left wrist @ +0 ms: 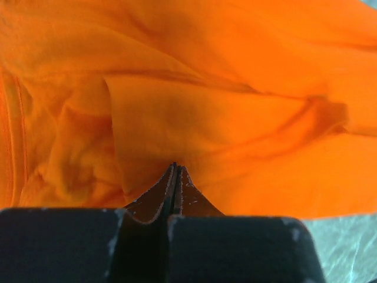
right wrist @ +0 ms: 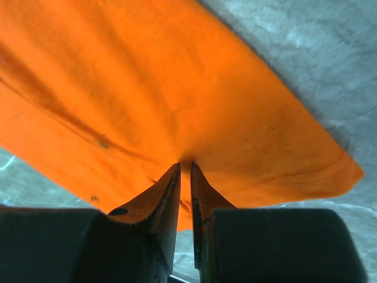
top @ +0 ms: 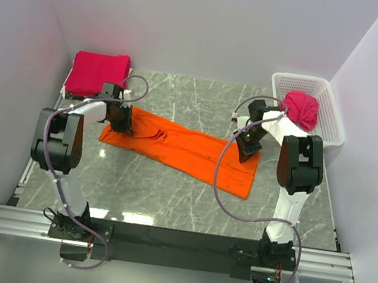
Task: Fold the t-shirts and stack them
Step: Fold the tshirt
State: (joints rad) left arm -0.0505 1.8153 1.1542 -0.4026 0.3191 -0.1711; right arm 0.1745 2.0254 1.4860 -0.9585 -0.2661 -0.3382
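Orange t-shirt point(top: 181, 147) front and centre, and both arms are down on it. The left gripper point(left wrist: 175, 169) has its jaws pressed tight together with no gap between them, and it pinches the cloth: a soft crease slants up to the right from near the tips and rumpled folds crowd in on the left side. From overhead, that left gripper point(top: 121, 126) sits on the shirt's left end, where the fabric bunches. Over to the right gripper point(right wrist: 185, 165): only a thin slit shows between its jaws, and the orange cloth puckers right at the tips, so it nips the fabric there. A hem seam runs off to a pointed corner at the right of the wrist view, with grey marble beyond it. Overhead, the right gripper point(top: 246, 152) is at the shirt's far edge, near its right end.

Between the two, the shirt lies as one long band slanting across the table point(top: 166, 202), left end farther back, right end nearer the arm bases. At the far left corner sits a folded crimson-pink t-shirt point(top: 98, 74), well apart from the orange one. Far right, a white lattice basket point(top: 332, 99) holds a crumpled crimson-pink t-shirt point(top: 302, 108), heaped at its left side.
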